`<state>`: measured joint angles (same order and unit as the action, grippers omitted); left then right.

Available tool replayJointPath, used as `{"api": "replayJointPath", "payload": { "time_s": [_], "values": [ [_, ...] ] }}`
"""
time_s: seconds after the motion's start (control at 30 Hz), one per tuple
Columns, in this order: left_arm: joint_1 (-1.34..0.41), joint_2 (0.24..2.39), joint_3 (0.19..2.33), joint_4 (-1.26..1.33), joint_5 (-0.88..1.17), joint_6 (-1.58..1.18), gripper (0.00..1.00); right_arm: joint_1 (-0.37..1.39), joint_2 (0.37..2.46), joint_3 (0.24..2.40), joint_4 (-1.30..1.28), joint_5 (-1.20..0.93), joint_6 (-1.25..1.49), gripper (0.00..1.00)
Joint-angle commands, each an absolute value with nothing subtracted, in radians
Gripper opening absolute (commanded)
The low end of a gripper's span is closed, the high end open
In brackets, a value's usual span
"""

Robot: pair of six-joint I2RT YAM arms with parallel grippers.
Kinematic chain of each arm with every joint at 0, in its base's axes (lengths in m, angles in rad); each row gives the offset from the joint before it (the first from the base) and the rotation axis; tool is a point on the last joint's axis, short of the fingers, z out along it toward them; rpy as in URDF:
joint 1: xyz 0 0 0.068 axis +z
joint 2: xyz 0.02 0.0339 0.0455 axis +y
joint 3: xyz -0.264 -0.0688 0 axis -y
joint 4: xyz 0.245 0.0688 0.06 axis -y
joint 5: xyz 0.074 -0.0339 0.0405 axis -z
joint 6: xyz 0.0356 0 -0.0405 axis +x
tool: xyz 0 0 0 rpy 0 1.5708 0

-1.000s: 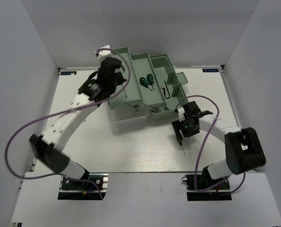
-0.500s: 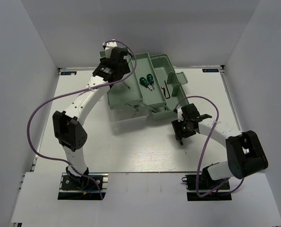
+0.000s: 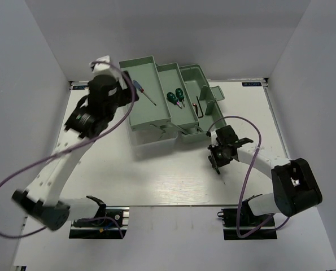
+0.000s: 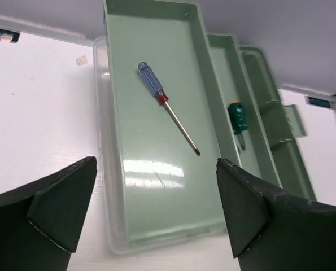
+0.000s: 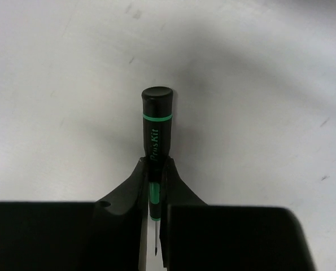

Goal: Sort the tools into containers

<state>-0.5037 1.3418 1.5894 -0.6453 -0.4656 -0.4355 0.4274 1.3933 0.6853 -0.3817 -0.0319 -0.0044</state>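
Observation:
The mint-green toolbox [image 3: 156,116] stands open at the back of the table. A blue and red screwdriver [image 4: 166,107] lies alone in its left tray [image 4: 134,169]; from above the same screwdriver [image 3: 144,92] points down and right. Two stubby green screwdrivers [image 3: 175,97] lie in the middle tray, and a dark hex key [image 3: 200,107] lies in the right compartment. My left gripper [image 4: 155,162] hangs open and empty above the left tray's near end. My right gripper [image 5: 155,166] is shut on a thin black-green screwdriver [image 5: 156,127] just over the white table, in front of the toolbox's right corner.
The translucent lid [image 3: 151,137] sticks out at the toolbox's front. White walls close in the table [image 3: 156,180] on three sides. Purple cables loop beside both arms. My right gripper [image 3: 217,161] sits close to the toolbox's front right corner.
My left gripper has opened, left the blue and red screwdriver in the left tray and drawn back to the left. My right gripper has closed on the black-green screwdriver.

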Motion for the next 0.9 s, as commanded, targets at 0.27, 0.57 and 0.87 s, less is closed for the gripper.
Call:
{"api": "replayJointPath", "payload": {
  "time_s": [0.27, 0.57, 0.87],
  "values": [
    [-0.5, 0.844, 0.993, -0.807, -0.311, -0.711, 0.97, 0.42, 0.987, 0.961, -0.526, -0.618, -0.385, 0.0],
    [-0.5, 0.821, 0.867, -0.86, -0.293, -0.856, 0.97, 0.48, 1.526, 1.635, -0.201, -0.66, 0.025, 0.0],
    [-0.5, 0.736, 0.764, -0.882, -0.252, -0.943, 0.98, 0.614, 2.014, 2.166, -0.311, -0.62, 0.124, 0.03]
  ]
}}
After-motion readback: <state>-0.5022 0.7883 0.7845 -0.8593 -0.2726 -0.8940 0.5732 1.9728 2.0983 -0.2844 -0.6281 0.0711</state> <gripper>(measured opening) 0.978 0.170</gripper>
